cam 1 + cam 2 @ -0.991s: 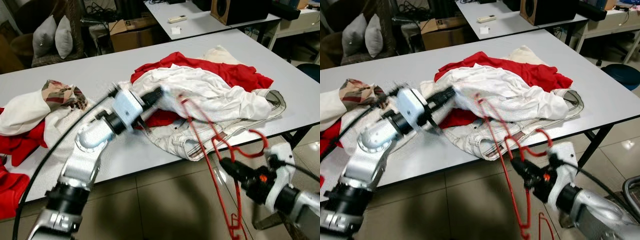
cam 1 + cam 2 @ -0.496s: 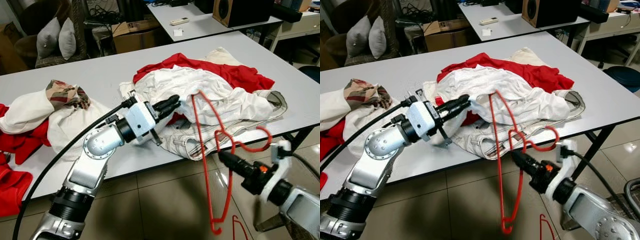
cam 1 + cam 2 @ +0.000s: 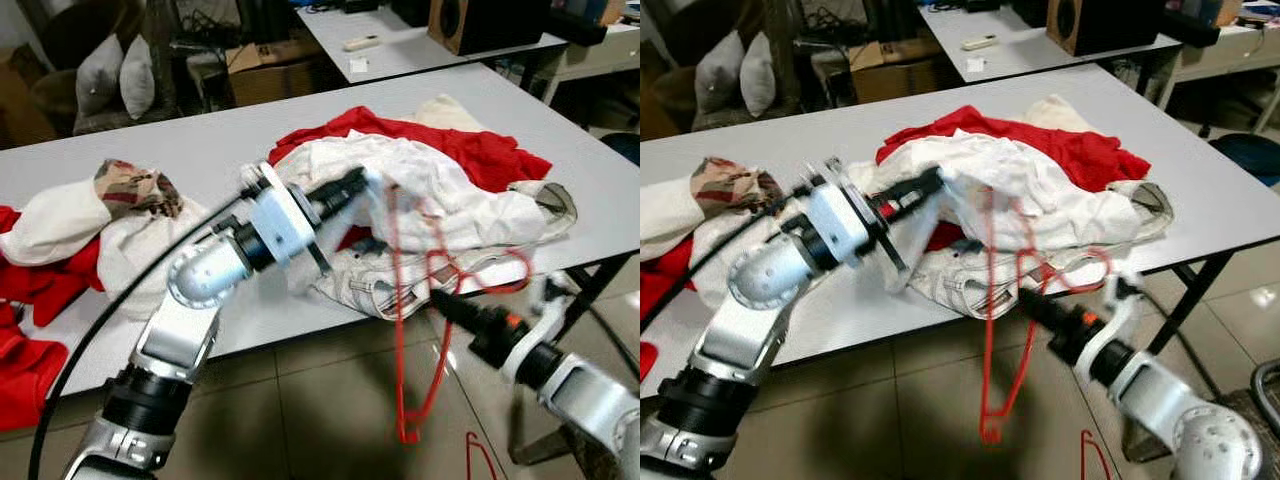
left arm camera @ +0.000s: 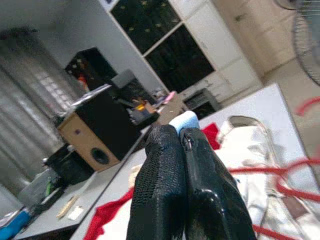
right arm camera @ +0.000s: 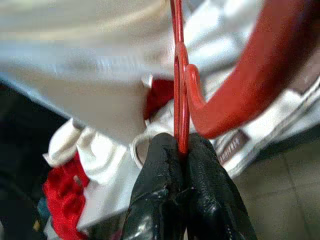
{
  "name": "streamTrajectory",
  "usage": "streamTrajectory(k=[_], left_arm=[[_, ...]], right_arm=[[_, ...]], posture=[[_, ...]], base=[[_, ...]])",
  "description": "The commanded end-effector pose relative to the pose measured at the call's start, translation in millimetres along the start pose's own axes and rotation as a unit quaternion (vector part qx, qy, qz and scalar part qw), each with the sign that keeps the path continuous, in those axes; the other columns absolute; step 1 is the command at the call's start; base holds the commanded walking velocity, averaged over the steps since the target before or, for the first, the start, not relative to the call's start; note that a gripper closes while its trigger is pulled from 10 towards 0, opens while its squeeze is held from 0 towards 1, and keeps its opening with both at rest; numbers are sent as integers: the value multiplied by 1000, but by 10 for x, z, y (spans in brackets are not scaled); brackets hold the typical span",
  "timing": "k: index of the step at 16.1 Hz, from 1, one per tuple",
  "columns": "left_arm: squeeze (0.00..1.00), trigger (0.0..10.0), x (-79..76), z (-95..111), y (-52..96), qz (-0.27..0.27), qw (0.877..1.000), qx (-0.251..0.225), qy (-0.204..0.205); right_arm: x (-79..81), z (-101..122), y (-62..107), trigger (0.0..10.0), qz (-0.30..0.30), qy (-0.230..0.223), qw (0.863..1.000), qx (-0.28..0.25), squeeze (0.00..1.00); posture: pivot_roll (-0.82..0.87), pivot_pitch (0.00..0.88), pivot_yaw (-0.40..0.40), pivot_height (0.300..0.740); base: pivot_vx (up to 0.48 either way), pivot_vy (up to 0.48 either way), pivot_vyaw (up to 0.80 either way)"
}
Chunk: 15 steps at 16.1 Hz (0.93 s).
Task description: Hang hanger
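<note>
Right gripper [image 3: 440,300] is clamped tight on the thin red plastic hanger [image 3: 418,330], fingers pinching the wire where the hook meets the frame; hanger hangs off the front edge of the grey table [image 3: 200,150], its upper part blurred against the white shirt [image 3: 450,195] on top of the heap of clothes. Left gripper [image 3: 352,186] has its fingers pressed together at the shirt's edge, looks like it's pinching a fold of it, though I can't confirm cloth between the fingers. I read this as the threading step: hanger being brought to the garment, not yet inside it. Next move needs the shirt opening lifted clear of the red garment [image 3: 480,150] and beige trousers [image 3: 380,285] so one hanger shoulder can slide in. Right wrist view gives me the grip itself, which the motion-blurred head views don't resolve; left wrist view shows closed fingers [image 4: 170,190] and the room beyond, white cloth visible at the fingertips.
</note>
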State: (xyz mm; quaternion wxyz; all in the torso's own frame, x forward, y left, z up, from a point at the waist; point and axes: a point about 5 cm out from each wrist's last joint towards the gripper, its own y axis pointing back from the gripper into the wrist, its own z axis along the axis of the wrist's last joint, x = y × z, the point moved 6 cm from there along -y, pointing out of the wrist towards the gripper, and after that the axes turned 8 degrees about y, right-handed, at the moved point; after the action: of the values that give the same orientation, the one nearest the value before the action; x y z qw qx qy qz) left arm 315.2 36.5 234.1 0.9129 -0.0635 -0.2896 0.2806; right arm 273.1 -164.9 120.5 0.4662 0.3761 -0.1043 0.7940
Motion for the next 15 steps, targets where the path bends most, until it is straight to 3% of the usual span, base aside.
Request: streamTrajectory(k=[1,5,7,9,11,12,14,15], left_arm=[[0,0,-45,38,14,-15,1000,-4,-15],[0,0,-6,153,-54,-10,999,-27,-23],[0,0,3,220,-85,-8,999,-41,-25],[0,0,-34,172,-74,-16,999,-30,-24],[0,0,-82,-48,11,-23,999,13,-24],[0,0,-133,-220,74,-31,998,45,-22],[0,0,-214,-361,105,-45,996,71,-12],[0,0,-329,-466,111,-67,994,90,-4]], right_arm=[[-15,116,12,10000,1,-34,999,-33,0],[-158,161,-30,10000,-24,-122,990,-59,0],[-293,145,-82,10000,-56,-180,980,-71,0],[-358,283,-85,10000,-68,-210,969,-108,0],[-348,584,-40,10000,-62,-223,958,-167,0],[-354,821,0,10000,-65,-235,946,-215,0],[-391,1003,8,10000,-80,-257,929,-254,0],[-403,1135,-39,10000,-83,-276,916,-280,0]], posture=[[-60,37,104,740],[-60,35,104,740],[-57,34,102,740],[-54,33,100,740],[-54,34,99,740],[-53,33,101,740],[-58,34,107,740],[-58,33,111,740]], base=[[0,0,0],[0,0,0],[0,0,0],[0,0,0],[0,0,0],[0,0,0],[0,0,0],[0,0,0]])
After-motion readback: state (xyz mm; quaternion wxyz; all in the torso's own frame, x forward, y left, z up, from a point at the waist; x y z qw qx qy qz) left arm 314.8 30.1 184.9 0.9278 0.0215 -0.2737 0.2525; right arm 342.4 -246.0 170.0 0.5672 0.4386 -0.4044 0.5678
